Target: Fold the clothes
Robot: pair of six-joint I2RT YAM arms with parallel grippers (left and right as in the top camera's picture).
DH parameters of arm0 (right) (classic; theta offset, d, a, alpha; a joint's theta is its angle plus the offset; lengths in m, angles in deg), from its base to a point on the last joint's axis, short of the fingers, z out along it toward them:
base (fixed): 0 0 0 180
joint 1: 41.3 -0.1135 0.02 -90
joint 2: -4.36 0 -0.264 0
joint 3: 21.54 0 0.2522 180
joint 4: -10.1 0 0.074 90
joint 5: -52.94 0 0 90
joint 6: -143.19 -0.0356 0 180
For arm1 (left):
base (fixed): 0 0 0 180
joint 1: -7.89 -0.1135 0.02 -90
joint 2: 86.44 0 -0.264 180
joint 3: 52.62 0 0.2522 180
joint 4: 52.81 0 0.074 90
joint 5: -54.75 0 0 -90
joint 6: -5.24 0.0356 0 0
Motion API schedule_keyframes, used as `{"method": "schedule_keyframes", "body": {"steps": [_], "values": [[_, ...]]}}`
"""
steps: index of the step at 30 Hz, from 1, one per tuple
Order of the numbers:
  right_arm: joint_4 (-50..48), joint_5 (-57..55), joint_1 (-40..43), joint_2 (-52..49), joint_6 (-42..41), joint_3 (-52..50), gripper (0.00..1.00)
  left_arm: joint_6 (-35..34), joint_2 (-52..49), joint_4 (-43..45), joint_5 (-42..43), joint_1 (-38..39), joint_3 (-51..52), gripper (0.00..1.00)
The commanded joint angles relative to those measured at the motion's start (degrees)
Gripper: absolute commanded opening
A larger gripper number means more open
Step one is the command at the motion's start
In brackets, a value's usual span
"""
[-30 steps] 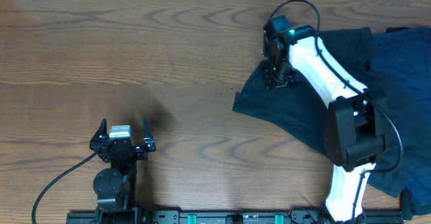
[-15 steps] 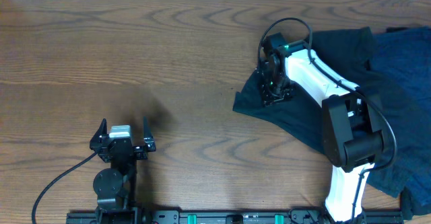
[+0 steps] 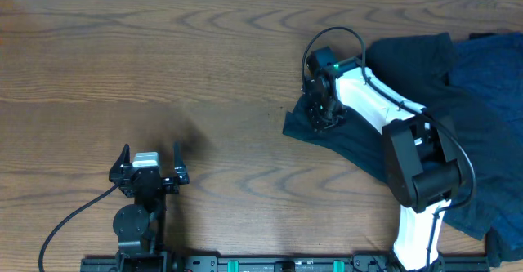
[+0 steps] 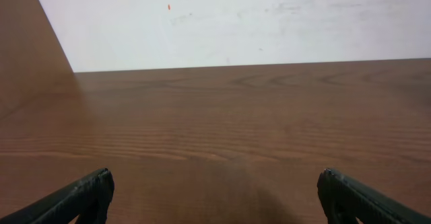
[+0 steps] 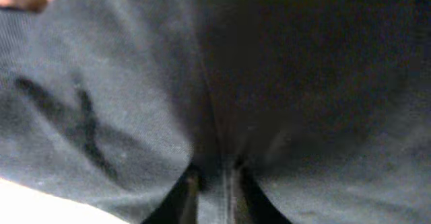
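A very dark T-shirt (image 3: 425, 100) lies spread on the right side of the wooden table, its left corner (image 3: 296, 125) pointing toward the middle. My right gripper (image 3: 320, 117) is down on that left part and is closing on a fold of the T-shirt (image 5: 215, 173); the dark cloth fills the right wrist view. A bluer garment (image 3: 494, 68) lies at the far right under the T-shirt's edge. My left gripper (image 3: 149, 167) is open and empty at the front left, over bare wood (image 4: 215, 197).
The table's far edge meets a white wall (image 4: 229, 22). The right arm's white links (image 3: 384, 104) stretch over the T-shirt from the front right. The left arm's base and cable (image 3: 135, 223) are at the front edge.
My right gripper has moved left and slightly toward the front, but the T-shirt has not moved with it. The left arm has not moved.
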State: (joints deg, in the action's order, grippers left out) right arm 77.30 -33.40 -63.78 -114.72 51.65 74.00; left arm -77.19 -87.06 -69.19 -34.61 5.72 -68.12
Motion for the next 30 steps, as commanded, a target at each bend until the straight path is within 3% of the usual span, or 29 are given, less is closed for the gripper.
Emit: {"method": "schedule_keyframes", "body": {"steps": [1, 16, 30], "values": [[-1.07, -1.09, -0.46, 0.35, 0.33, -2.60, 0.01, 0.52, 0.35, -1.49, -1.16, -0.22, 1.51, 0.98], [2.43, -0.22, 3.56, 5.84, 0.35, 4.98, 0.01, 0.52, 0.35, -1.49, -1.16, -0.22, 1.51, 0.98], [-4.15, -0.35, 11.85, 7.08, 0.33, 0.76, 0.02, 0.52, 0.35, -1.49, -1.16, -0.22, 1.51, 0.98]]}}
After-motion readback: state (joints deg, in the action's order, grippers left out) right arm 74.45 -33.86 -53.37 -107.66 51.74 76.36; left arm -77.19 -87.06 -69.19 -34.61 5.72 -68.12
